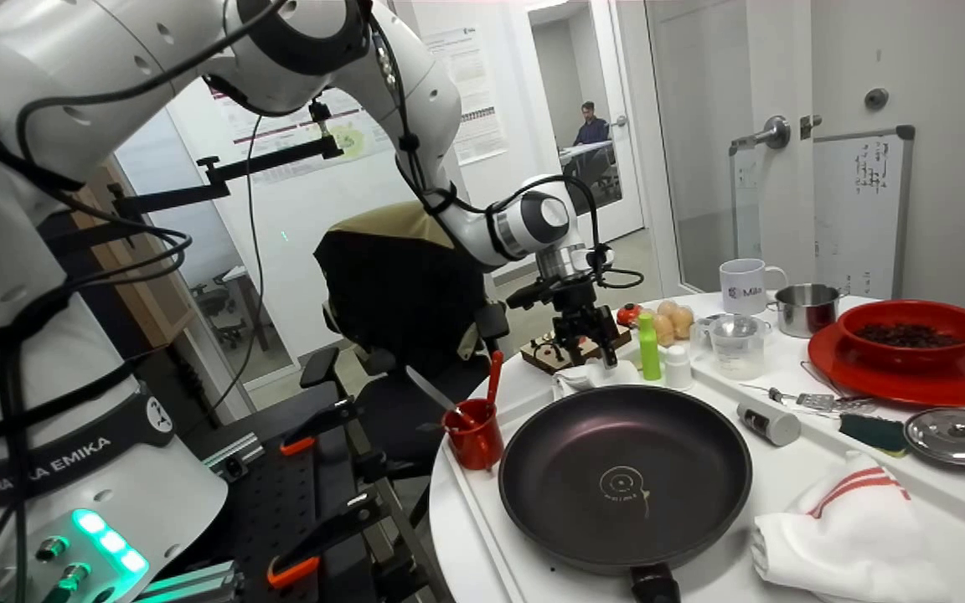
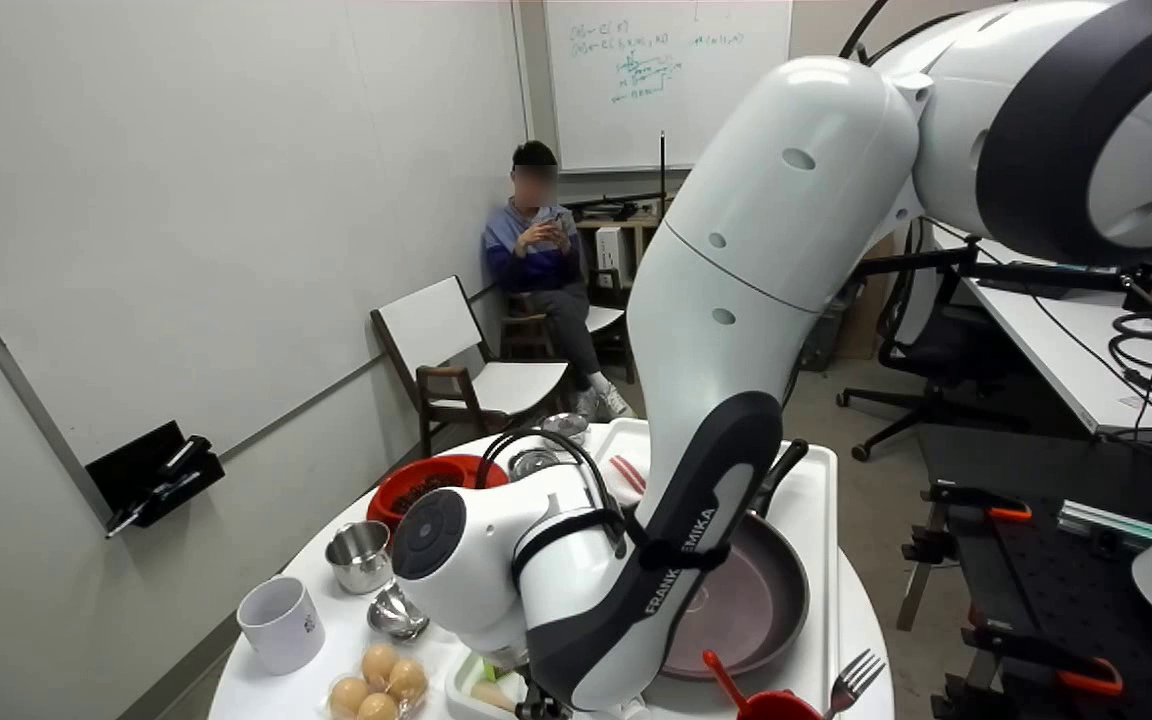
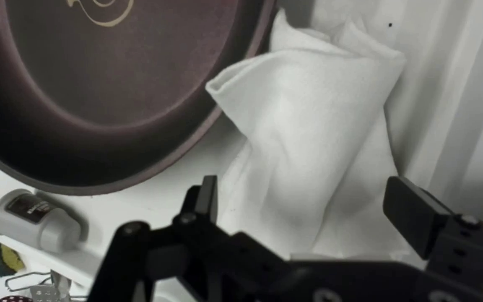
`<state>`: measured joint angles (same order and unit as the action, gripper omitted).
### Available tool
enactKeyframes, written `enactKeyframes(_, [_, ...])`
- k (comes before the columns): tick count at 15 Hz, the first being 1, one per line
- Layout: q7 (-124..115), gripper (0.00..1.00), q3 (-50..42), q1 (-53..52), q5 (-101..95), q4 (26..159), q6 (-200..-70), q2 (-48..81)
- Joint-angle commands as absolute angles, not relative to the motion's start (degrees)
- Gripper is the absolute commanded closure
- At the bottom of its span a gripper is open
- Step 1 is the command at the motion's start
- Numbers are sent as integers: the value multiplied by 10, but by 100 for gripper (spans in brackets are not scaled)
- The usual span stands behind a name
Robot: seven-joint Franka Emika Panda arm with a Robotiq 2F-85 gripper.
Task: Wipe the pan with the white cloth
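The dark pan (image 1: 625, 486) lies on the white tray (image 1: 476, 529), and shows in the wrist view (image 3: 120, 75) and partly behind the arm in an exterior view (image 2: 736, 610). A plain white folded cloth (image 3: 312, 117) lies on the tray beside the pan's rim; it also shows behind the pan in an exterior view (image 1: 587, 378). My gripper (image 3: 307, 201) is open, with its two fingers apart over the cloth's near part, one toward each side. In an exterior view the gripper (image 1: 591, 356) points down just above the cloth. Contact with the cloth cannot be told.
A second white cloth with red stripes (image 1: 855, 528) lies by the pan handle. A red mug with utensils (image 1: 476, 440) stands beside the pan. A grey shaker (image 1: 769, 423), a green bottle (image 1: 648, 350), a white bottle (image 1: 678, 368) and a wooden box (image 1: 545, 356) are nearby.
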<state>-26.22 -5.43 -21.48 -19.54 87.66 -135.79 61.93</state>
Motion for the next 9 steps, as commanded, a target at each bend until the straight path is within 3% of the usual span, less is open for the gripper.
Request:
enactKeyframes(1, [-253,0,-71,-225,-191,834,-1343,656])
enactKeyframes(4, [-252,2,-75,-224,-188,820,-1335,673])
enactKeyframes(5, [-252,9,-76,-224,-188,816,-1333,678])
enactKeyframes(6, [-251,27,-76,-223,-187,812,-1330,683])
enactKeyframes(9, [-249,48,-76,-224,-187,803,-1324,691])
